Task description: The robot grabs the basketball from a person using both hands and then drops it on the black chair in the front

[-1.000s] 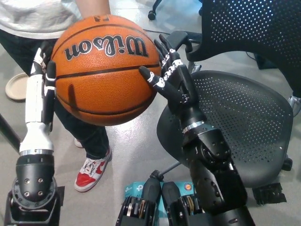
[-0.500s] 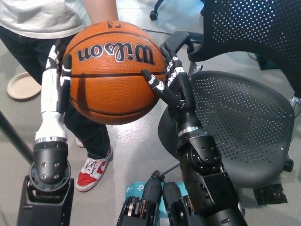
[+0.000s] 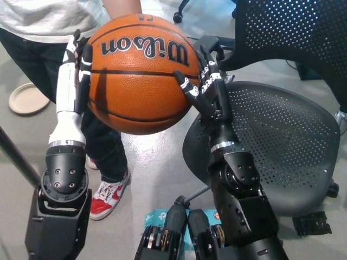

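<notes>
Left of the black chair (image 3: 282, 146), clamped now on the basketball (image 3: 142, 73): white left hand (image 3: 73, 76) pressed flat to one side, black right hand (image 3: 206, 86) spread against the other. Shifted nearer the chair since a second ago, yet short of the seat. Person's hand (image 3: 122, 6) possibly touching on top; release unclear.

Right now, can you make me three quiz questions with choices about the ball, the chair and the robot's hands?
1. Where is the basketball?
A. between the robot's two hands
B. on the chair seat
C. on the floor

2. What colour is the chair?
A. red
B. black
C. white

3. What are the hands doing?
A. hanging apart, holding nothing
B. pressing the ball's sides
C. gripping the chair

Answers:
1 A: the left hand and right hand flank it.
2 B: seat and back are black.
3 B: both hands lie against the ball.
</notes>
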